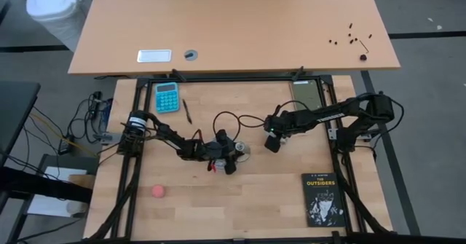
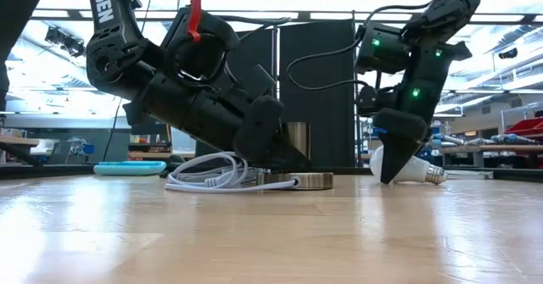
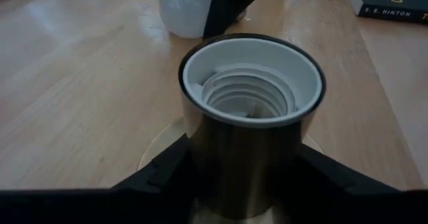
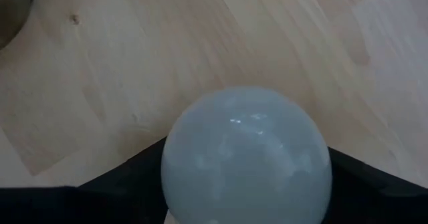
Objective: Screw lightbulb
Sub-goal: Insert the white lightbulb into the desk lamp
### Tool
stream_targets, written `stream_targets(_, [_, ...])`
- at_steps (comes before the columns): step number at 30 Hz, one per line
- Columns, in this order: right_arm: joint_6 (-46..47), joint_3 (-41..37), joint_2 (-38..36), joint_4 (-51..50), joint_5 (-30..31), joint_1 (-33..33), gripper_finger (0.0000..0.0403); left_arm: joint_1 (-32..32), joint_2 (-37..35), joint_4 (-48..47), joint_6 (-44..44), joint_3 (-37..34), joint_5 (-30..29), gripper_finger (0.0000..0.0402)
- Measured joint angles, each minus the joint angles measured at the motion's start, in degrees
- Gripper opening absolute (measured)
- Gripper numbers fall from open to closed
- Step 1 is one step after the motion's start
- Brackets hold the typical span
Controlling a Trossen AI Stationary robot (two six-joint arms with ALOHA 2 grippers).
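I have the lightbulb [image 2: 409, 170] lying on its side on the wooden table [image 1: 240, 200], a short way from the socket [image 3: 251, 110], with the right gripper [image 2: 392, 167] down over it and its fingers either side of the frosted globe; it is still closing on the bulb and has not yet clasped it. The left gripper [image 3: 234, 177] is clenched on the socket's dark barrel, pinning it upright. To do this step well, I want a firm hold on the widest part of the glass, then lift, turn the metal base down and bring it square over the socket's mouth before any twisting, since a tilted start would cross the threads. The bulb is smooth, matte white and pear-shaped, with a short ribbed grey screw base pointing away from the socket. The socket is a glossy dark cylinder with a white plastic lining and spiral threads inside, standing on a brushed metal disc [image 2: 307, 180]. A white cord [image 2: 208, 175] coils beside that disc.
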Motion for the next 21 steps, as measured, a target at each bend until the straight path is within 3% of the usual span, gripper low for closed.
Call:
stream_targets(5, [-1.3, 0.0, -0.8, -1.2, -0.2, 0.0, 0.0266, 0.0, 0.0, 0.0, 0.0, 0.0, 0.0, 0.0194])
stream_targets(12, [-1.8, -0.1, -7.0, 3.4, -2.5, 0.6, 0.0279, 0.0, 0.0, 0.0, -0.1, 0.0, 0.0, 0.0194])
stream_targets(15, [-3.8, -0.2, -10.4, 12.0, -4.5, 2.6, 0.028, 0.0, 0.0, 0.2, -0.2, 0.0, 0.0, 0.0194])
stream_targets(21, [-6.0, -5.2, -12.0, 39.5, -4.0, 7.8, 0.0281, 0.0, 0.1, 1.3, -0.3, -0.1, 0.1, 0.0197])
